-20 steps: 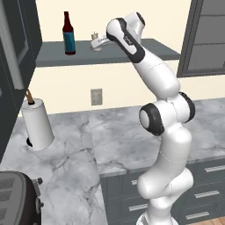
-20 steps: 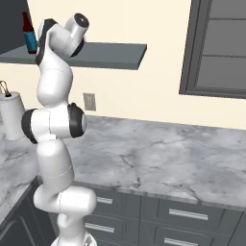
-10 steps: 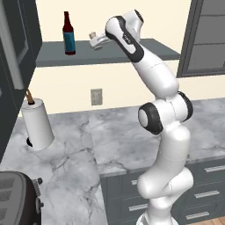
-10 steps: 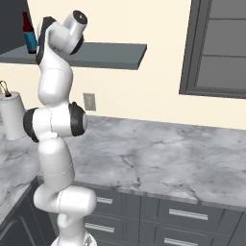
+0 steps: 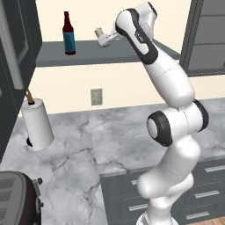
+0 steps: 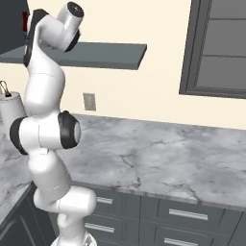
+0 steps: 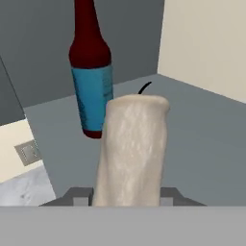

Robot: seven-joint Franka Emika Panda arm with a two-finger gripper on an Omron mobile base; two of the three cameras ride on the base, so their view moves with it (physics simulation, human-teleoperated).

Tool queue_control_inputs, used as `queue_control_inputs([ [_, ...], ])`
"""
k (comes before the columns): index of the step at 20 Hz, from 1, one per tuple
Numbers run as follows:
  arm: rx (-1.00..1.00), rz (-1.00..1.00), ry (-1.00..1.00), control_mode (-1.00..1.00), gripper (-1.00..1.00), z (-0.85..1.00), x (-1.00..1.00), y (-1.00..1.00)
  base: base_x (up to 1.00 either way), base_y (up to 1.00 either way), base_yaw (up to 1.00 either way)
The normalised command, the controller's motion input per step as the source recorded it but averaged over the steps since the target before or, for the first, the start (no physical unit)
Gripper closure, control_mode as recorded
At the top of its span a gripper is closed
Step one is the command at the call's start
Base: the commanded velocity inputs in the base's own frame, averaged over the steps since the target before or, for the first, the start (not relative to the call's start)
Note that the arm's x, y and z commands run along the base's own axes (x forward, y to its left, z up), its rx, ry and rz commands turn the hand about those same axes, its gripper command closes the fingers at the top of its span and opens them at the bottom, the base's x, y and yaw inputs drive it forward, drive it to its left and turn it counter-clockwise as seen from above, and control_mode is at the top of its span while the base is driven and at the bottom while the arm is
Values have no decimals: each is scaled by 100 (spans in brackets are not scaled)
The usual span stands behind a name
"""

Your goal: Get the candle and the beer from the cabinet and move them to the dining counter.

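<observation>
My gripper [image 5: 103, 38] is shut on the candle [image 5: 99, 31], a short beige cylinder with a dark wick, and holds it a little above the slate-grey cabinet shelf [image 5: 88, 52]. In the hand view the candle [image 7: 132, 149] stands large between the fingertips [image 7: 79, 197]. The beer [image 7: 91, 81] stands upright just behind it on the shelf [image 7: 206, 144]. From the left base camera the beer [image 5: 68, 35], dark brown with a blue label, is left of the gripper and apart from it. The right base camera catches a sliver of the beer [image 6: 25, 20] behind the arm above the shelf [image 6: 101, 54].
Below the shelf runs a marble counter [image 5: 118, 136] with a paper-towel roll [image 5: 37, 125] at the left and a dark toaster [image 5: 17, 202] at the near left. A dark tall cabinet [image 5: 17, 44] flanks the shelf on the left. A dark framed window [image 6: 216, 48] is to the right.
The gripper has carried the candle slightly up and to the right, away from the beer. The beer has stayed in place.
</observation>
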Motion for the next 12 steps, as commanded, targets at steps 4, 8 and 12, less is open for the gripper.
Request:
queue_control_inputs([
  [4,1,-2,-22,-100,100,-1,-94,-16,0,0,0],
  [8,4,-6,-18,-100,100,-1,-94,-15,0,0,0],
  [12,8,-14,-1,-100,100,0,-91,-13,0,0,0],
])
